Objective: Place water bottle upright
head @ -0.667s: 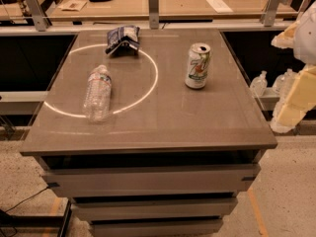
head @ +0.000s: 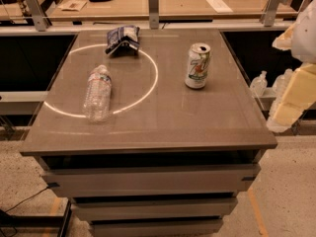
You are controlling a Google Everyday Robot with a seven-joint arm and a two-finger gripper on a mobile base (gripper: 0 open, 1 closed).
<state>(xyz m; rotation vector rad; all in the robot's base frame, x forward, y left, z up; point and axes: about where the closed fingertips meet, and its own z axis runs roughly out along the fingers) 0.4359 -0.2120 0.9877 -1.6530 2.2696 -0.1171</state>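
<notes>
The water bottle is clear ribbed plastic with a white cap and lies on its side on the left part of the grey table, cap toward the back. It crosses a ring of light on the tabletop. My gripper shows as a cream and white shape at the right edge of the view, beyond the table's right side, far from the bottle and touching nothing.
A green-and-white 7UP can stands upright at the right middle of the table. A crumpled blue snack bag lies at the back. Small clear bottles stand on a shelf right of the table. A wooden counter runs behind.
</notes>
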